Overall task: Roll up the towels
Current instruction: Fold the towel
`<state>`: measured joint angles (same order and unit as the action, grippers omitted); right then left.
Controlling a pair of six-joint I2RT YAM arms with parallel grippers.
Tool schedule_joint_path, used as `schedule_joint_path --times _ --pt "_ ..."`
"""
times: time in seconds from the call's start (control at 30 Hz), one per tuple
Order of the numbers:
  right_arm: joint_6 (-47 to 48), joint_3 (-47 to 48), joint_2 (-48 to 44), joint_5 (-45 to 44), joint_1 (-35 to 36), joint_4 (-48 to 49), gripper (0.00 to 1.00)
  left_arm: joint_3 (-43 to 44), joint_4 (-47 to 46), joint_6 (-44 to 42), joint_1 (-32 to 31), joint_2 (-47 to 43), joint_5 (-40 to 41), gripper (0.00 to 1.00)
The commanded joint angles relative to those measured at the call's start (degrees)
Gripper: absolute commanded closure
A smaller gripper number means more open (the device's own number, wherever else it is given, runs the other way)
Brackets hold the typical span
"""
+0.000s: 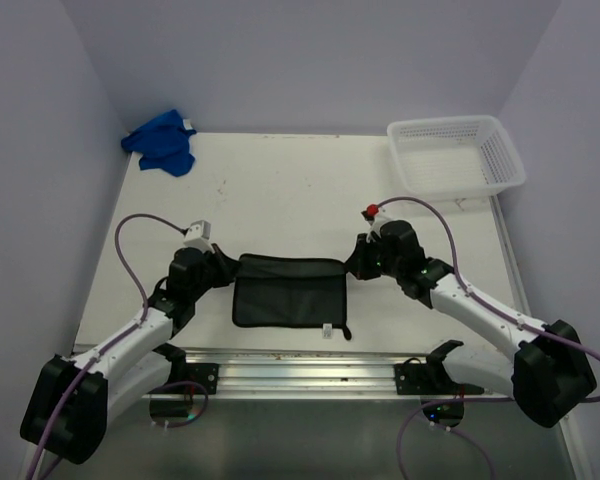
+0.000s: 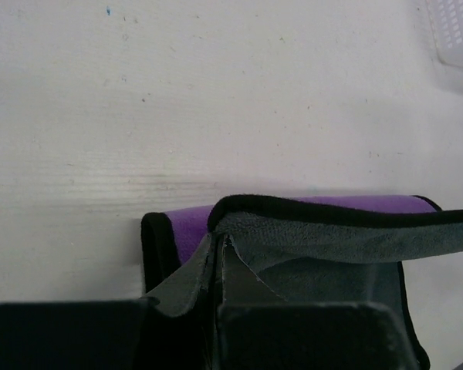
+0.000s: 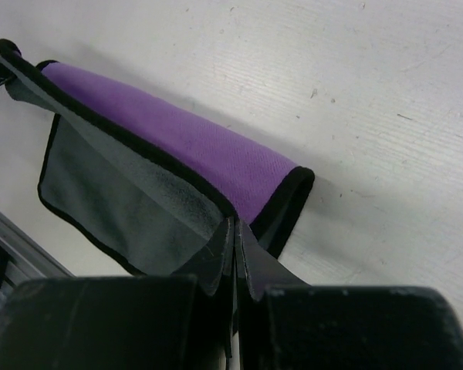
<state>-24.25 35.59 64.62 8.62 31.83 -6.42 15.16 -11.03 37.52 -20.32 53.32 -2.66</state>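
Observation:
The dark purple towel [image 1: 287, 290] lies near the table's front middle, its far edge folded over toward me. My left gripper [image 1: 223, 268] is shut on that edge at the left corner, and my right gripper [image 1: 358, 262] is shut on it at the right corner. In the left wrist view the black-trimmed edge [image 2: 316, 210] rises from my left gripper [image 2: 218, 250], purple showing behind it. From the right wrist, the purple fold [image 3: 193, 142] runs away from my right gripper [image 3: 235, 231], grey side hanging below. The blue towel [image 1: 161, 141] lies crumpled at the far left corner.
A white mesh basket [image 1: 458, 155] stands at the far right of the table. A metal rail [image 1: 310, 375] runs along the near edge between the arm bases. Walls close in on the left, back and right.

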Motion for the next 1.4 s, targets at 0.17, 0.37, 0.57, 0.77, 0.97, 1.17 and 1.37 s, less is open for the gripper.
schedule_joint_path --times 0.17,0.37,0.57,0.77,0.97,1.17,1.37 --pt "0.4 -0.7 -1.9 0.2 3.1 -1.9 1.0 -2.3 1.5 2.6 0.2 -4.7 -2.7 1.0" --pt "0.5 -1.5 -4.9 -1.4 4.6 -4.4 1.0 -2.4 4.3 3.4 0.2 -6.7 -3.0 1.0" --pt "0.5 -2.6 -6.9 -2.1 4.7 -6.0 1.0 -2.5 7.2 3.9 0.2 -10.0 -1.9 1.0" --pt "0.5 -3.2 -8.7 -2.5 5.3 -8.3 1.0 -2.8 9.7 4.2 0.2 -12.9 -2.4 1.0" --pt "0.8 -3.9 -11.5 -2.6 5.4 -10.4 1.0 -4.0 10.5 4.3 0.2 -14.9 -3.7 1.0" --pt "0.3 -4.8 -12.7 -2.0 6.3 -11.7 1.0 -6.5 10.9 5.3 0.2 -17.5 -4.7 1.0" --pt "-0.2 -6.1 -13.0 -1.4 8.0 -11.8 1.0 -6.5 13.3 4.8 0.2 -19.0 -4.6 1.0"
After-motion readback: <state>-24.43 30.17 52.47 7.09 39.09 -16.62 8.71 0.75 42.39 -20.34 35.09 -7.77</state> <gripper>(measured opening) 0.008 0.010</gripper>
